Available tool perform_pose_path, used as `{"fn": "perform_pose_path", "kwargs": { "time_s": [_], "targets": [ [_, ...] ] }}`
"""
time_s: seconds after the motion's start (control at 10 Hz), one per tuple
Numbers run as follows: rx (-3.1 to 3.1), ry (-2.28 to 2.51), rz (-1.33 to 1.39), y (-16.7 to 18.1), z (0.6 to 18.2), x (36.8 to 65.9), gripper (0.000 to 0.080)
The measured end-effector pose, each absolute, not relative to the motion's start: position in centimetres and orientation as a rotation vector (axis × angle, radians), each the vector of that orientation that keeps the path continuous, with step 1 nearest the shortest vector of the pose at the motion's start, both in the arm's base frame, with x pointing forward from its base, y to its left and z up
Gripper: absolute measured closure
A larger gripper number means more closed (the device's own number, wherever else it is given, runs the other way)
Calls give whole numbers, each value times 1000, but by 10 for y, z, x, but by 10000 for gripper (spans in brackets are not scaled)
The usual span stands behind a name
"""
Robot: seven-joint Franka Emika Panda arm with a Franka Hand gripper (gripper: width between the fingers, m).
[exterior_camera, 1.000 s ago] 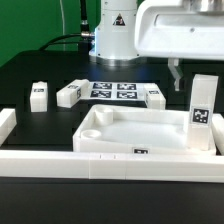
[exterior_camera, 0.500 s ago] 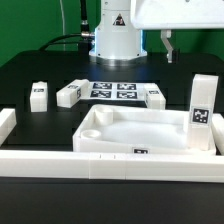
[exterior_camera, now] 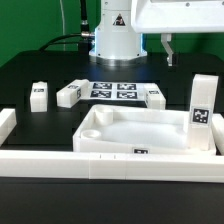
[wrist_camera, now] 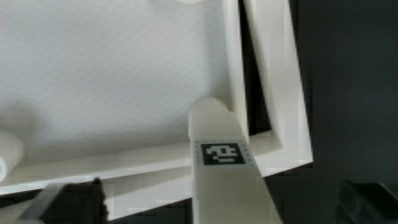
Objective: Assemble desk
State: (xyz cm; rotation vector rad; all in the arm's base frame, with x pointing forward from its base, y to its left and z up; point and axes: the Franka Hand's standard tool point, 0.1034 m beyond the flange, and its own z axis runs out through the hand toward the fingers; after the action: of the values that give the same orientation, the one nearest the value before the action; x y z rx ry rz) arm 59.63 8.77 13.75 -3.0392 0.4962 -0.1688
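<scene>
The claw (exterior_camera: 167, 48) has lifted since a second ago, up and away from the upright leg (exterior_camera: 201, 112). Everything on the table lies as it did.

Nearest the exterior camera, the rail (exterior_camera: 60, 160) runs across the front. Just behind it sits the tabletop (exterior_camera: 140, 128), rim up, with a round socket showing in its near corner on the exterior view's left. The upright leg stands at the tabletop's end on the exterior view's right, tag toward the camera, free of the claw.

In the wrist view the same leg rises at a corner of the tabletop. The blurred dark fingers (wrist_camera: 54, 205) stand wide apart on either side of it, gripping nothing, so the claw is open.

Farther back on the black table (exterior_camera: 30, 70) are three loose legs. The outer leg (exterior_camera: 38, 97) is toward the exterior view's left, with the lying leg (exterior_camera: 69, 94) beside it. The third leg (exterior_camera: 154, 97) is past the marker board (exterior_camera: 113, 90). Behind them all stands the arm base (exterior_camera: 117, 35).
</scene>
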Motion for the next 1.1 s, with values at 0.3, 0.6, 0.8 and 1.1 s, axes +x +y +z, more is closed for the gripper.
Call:
{"fn": "perform_pose_path", "kwargs": {
  "time_s": [0.3, 0.6, 0.8, 1.1],
  "targets": [
    [-3040, 494, -167, 88, 137, 594, 150],
    [-3075, 282, -190, 82, 119, 564, 150],
    [-3102, 109, -202, 66, 110, 555, 150],
    [-3101, 126, -199, 68, 110, 555, 150]
  ]
}}
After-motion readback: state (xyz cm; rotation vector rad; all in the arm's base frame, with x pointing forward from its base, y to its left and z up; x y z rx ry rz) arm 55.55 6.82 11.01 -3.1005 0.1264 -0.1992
